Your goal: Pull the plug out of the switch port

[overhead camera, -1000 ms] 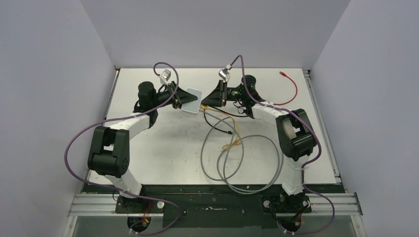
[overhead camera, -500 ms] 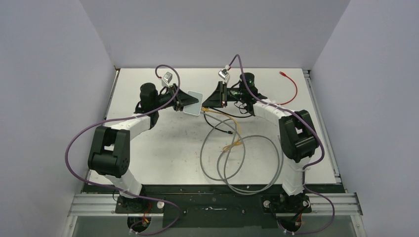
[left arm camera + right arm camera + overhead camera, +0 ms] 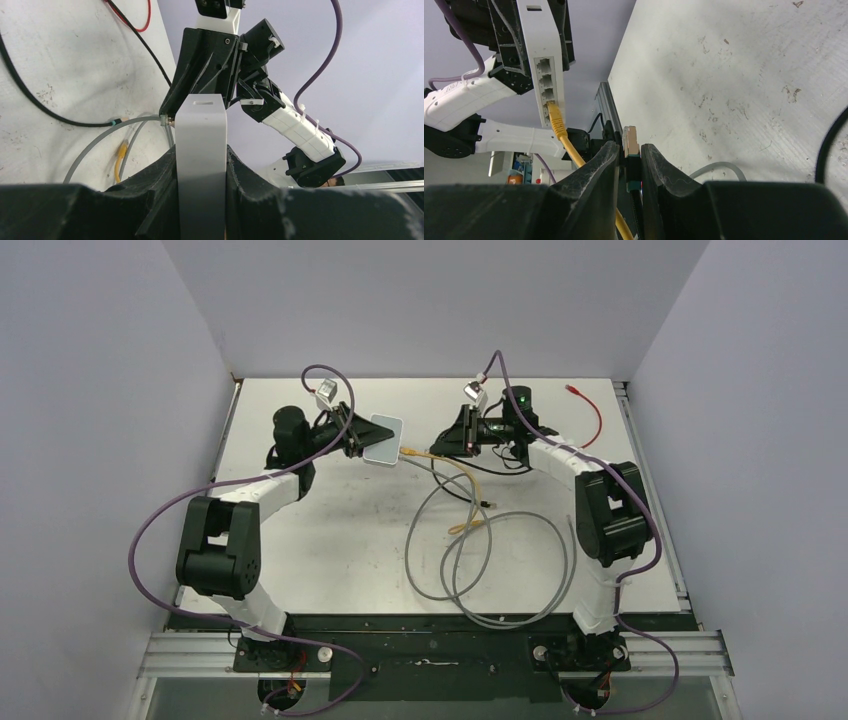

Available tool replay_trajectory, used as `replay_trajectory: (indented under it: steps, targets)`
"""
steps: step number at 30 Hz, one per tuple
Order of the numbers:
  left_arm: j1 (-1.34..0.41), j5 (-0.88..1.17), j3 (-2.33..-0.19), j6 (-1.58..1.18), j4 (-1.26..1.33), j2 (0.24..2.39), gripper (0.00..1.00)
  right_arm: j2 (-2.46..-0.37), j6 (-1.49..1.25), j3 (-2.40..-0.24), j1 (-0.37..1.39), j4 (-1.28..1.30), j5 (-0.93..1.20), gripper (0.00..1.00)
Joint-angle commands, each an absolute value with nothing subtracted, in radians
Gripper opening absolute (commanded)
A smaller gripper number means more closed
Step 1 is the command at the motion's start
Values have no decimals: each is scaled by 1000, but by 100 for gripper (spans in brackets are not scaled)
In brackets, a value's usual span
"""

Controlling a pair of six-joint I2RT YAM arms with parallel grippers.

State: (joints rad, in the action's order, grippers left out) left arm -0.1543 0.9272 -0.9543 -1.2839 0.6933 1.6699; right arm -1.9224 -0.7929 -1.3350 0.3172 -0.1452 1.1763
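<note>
My left gripper [image 3: 365, 440] is shut on the switch [image 3: 383, 438], a flat light-grey box held off the table with its socket edge facing right. In the left wrist view the switch [image 3: 201, 150] stands edge-on between the two pads. A yellow plug [image 3: 555, 116] sits in one socket of the switch [image 3: 543, 60]; the other sockets are bare. My right gripper [image 3: 445, 445] is shut on a black-cabled plug [image 3: 630, 142] with a teal band and a clear tip. That plug is out of the switch, with a gap between them.
Grey cable loops [image 3: 480, 570] lie on the table's near middle. The yellow cable [image 3: 440, 460] hangs from the switch, its loose end [image 3: 470, 527] resting on the table. A red cable [image 3: 590, 425] lies at the back right. Walls enclose three sides.
The right gripper has drawn back to the right with the black plug, opening a gap to the switch. The left gripper has carried the switch slightly back and left.
</note>
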Motion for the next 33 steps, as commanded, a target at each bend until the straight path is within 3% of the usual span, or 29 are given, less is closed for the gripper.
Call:
replay_trajectory:
  steps: [1, 33]
  targets:
    - [-153, 930, -990, -1317, 796, 1635, 0, -1904, -755, -1344, 323, -152, 1172, 5]
    - [-198, 942, -965, -1267, 736, 1640, 0, -1877, -857, -1551, 314, -178, 1095, 5]
